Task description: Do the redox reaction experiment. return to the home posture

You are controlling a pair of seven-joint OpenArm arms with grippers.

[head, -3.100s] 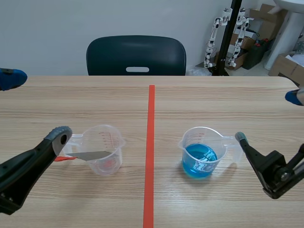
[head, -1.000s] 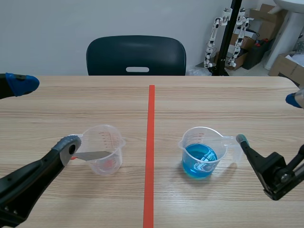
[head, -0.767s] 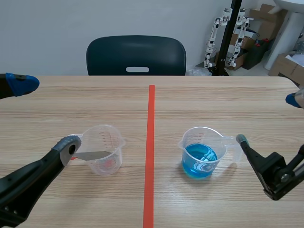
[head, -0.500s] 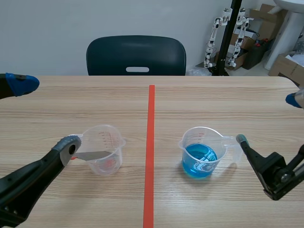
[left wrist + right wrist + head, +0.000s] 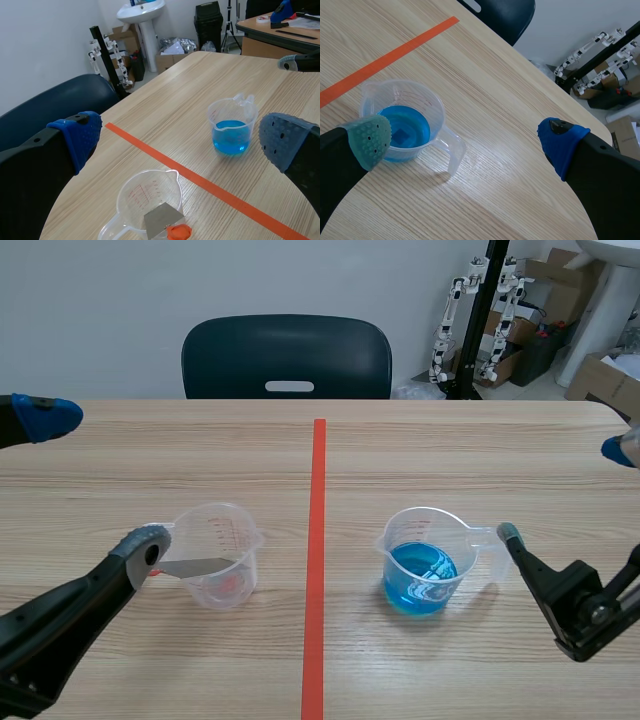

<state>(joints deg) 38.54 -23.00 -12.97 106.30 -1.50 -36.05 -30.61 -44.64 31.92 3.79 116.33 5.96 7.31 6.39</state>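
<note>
Nearest, the left gripper [image 5: 182, 144] and right gripper [image 5: 465, 141] sit low, fingers spread, holding nothing — clear of the cups, ready for home, I'd judge. Farther off, the clear beaker [image 5: 222, 552] with its metal strip [image 5: 195, 567] stands left of the tape line [image 5: 316, 540], and the blue beaker [image 5: 425, 560] stands right of it.

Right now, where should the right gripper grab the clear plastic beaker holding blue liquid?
Probably its handle, from the right: it juts from the upright clear plastic beaker of blue liquid toward the open right gripper.

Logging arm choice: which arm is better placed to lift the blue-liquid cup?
Right. The blue-liquid cup sits on its side of the tape line, handle turned toward the open right end effector.
</note>
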